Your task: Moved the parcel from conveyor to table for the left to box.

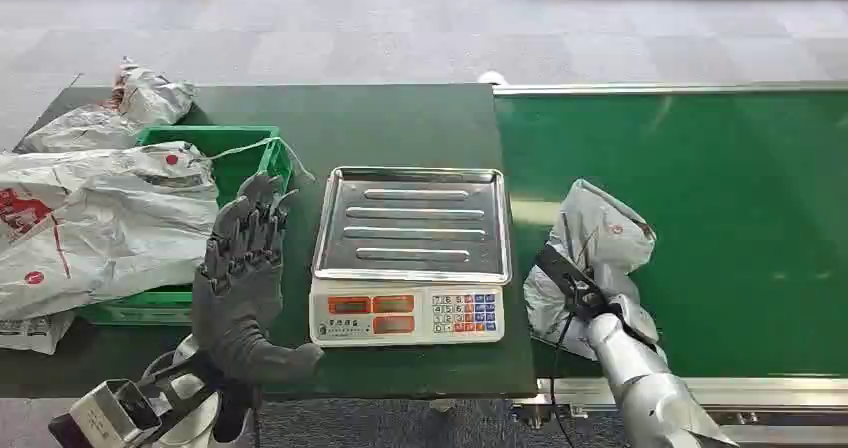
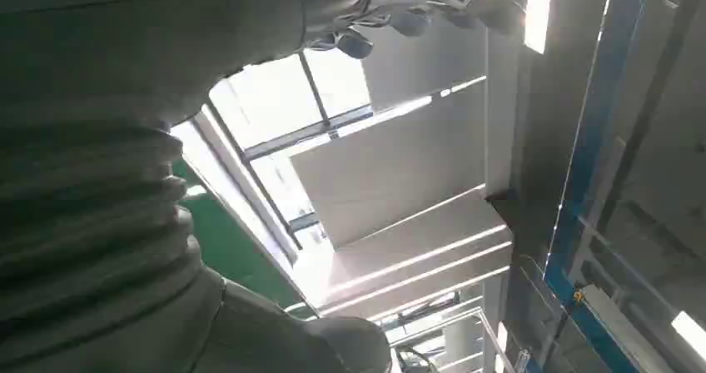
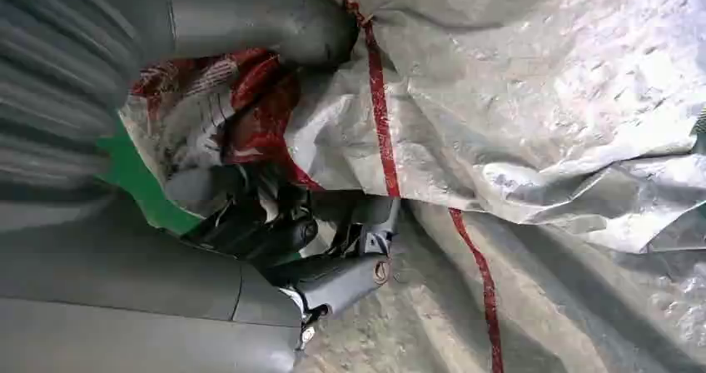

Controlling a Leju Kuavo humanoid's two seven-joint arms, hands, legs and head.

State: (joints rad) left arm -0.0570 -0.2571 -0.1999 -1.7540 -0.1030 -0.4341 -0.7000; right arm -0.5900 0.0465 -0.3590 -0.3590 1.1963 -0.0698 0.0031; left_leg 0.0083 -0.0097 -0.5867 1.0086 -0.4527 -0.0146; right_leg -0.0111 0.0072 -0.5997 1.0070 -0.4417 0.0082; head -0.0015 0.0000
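Grey floor [image 1: 420, 38] beyond a green table [image 1: 400, 118].
Ceiling light strip [image 2: 537, 7] glows beside blue beams [image 2: 595, 131].

You're in a parcel-sorting workspace: a green conveyor belt [image 1: 700, 218] runs beyond the right hand's fingers [image 1: 565, 273], a price-computing scale [image 1: 410, 258] sits beside the left hand's fingers [image 1: 250, 233], and bagged parcels [image 1: 95, 218] lie over and beside a green crate [image 1: 240, 153].

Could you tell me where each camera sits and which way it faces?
Head view: high on the body, looking down at scale, left hand, right hand.
Left wrist view: behind the left hand, facing the ceiling.
Right wrist view: behind the right hand, against the parcel.
Shared: head and right wrist both show the parcel.
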